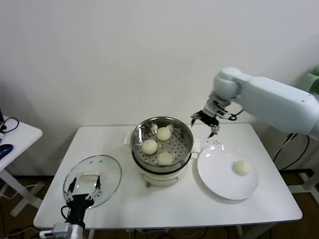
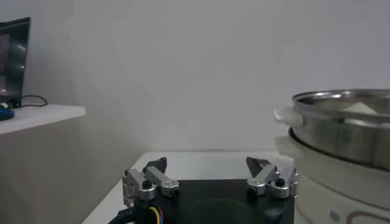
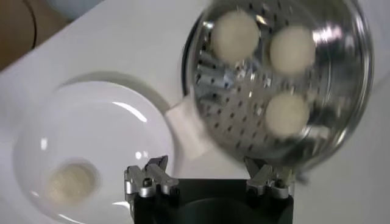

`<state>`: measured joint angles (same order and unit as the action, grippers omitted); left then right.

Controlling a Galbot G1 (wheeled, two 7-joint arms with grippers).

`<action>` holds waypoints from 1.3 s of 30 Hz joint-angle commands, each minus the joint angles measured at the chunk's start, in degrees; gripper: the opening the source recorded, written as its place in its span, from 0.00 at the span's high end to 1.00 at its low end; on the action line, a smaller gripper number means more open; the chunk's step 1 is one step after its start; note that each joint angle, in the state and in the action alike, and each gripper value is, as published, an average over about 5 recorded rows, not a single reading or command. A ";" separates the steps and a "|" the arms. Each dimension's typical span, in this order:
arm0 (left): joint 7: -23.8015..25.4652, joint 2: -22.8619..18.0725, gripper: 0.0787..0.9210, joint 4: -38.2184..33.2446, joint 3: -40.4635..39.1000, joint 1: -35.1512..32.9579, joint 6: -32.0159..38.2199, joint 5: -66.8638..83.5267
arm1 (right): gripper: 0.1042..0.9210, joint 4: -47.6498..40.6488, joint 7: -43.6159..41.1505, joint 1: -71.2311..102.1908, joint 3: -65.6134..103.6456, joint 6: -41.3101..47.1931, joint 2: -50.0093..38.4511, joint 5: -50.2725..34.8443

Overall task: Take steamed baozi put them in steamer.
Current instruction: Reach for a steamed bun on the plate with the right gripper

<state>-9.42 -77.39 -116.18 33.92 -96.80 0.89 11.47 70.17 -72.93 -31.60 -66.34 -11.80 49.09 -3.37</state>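
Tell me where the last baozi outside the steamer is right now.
In the head view, the baozi sits alone on the white plate, right of the steamer.

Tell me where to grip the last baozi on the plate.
Come straight down with the open right gripper and close across the baozi's widest middle. It's a smooth dome, alone on the flat white plate, so any side works; squeeze gently.

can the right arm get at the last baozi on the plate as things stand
Probably yes. The right gripper hangs open and empty above the table behind the white plate, and the last baozi sits alone there, with nothing over or beside it.
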 commanded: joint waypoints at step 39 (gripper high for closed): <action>2.83 -2.09 0.12 0.56 1.51 -2.09 0.46 -2.18 | 0.12 -19.37 7.80 35.58 26.14 4.72 -4.68 15.39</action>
<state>-6.70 -79.26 -115.97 35.18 -98.85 1.53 9.36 54.35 -66.37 0.97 -42.75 -6.89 40.19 9.85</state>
